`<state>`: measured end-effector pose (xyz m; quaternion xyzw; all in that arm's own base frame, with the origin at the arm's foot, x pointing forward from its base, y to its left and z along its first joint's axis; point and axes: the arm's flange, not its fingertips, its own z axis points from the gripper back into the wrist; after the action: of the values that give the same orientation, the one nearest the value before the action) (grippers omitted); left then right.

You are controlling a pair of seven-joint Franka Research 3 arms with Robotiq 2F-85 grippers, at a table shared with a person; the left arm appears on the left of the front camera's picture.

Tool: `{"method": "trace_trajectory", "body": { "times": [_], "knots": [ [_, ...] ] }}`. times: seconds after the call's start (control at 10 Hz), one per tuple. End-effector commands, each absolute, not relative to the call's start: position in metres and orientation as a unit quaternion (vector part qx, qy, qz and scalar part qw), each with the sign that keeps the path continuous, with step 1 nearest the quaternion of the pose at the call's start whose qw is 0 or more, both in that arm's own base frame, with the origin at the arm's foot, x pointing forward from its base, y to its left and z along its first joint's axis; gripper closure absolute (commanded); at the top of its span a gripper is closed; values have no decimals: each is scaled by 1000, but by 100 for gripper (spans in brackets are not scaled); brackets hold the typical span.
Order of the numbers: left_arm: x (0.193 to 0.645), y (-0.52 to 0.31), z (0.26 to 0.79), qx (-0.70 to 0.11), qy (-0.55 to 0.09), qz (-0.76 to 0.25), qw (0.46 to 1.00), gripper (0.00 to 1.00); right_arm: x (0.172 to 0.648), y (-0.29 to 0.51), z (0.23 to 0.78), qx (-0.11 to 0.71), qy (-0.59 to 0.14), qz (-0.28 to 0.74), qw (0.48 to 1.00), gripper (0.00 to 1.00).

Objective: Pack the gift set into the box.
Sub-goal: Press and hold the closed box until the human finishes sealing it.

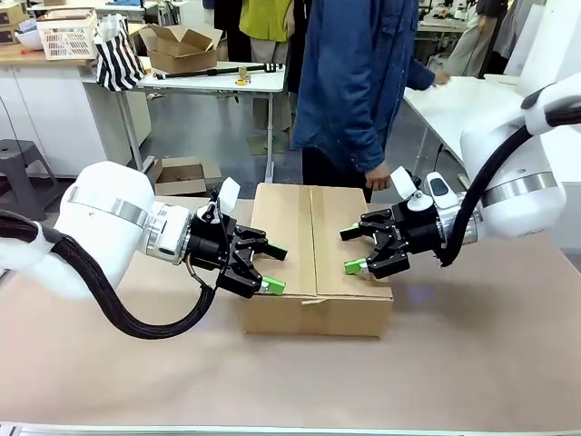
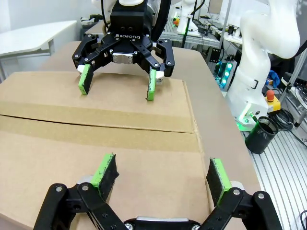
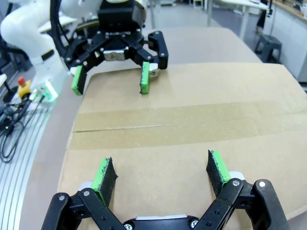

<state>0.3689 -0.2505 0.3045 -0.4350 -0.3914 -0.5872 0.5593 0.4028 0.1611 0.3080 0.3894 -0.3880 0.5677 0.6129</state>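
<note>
- The box sits in the middle of the brown-covered table, its top flaps folded shut with a seam running down the centre.
- The left gripper hangs at the box's near left corner, fingers spread wide, holding nothing.
- The right gripper faces it from the opposite side, just over the lid's right half, likewise spread wide and empty.
- A person in a blue jacket stands at the far edge, directly behind the box, one hand lowered near it.
- Behind, a striped bag, a smaller open carton and a white basket sit on other tables.
</note>
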Motion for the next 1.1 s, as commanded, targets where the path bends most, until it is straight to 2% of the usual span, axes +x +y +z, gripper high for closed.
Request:
{"method": "trace_trajectory", "body": {
  "times": [0.0, 1.0],
  "knots": [
    [369, -250, 303, -436, -390, -588, 559, 0, 400, 162, 306, 390, -389, 562, 617, 0],
    [369, -250, 303, -436, -390, -588, 559, 0, 400, 162, 306, 390, -389, 562, 617, 0]
  ]
}}
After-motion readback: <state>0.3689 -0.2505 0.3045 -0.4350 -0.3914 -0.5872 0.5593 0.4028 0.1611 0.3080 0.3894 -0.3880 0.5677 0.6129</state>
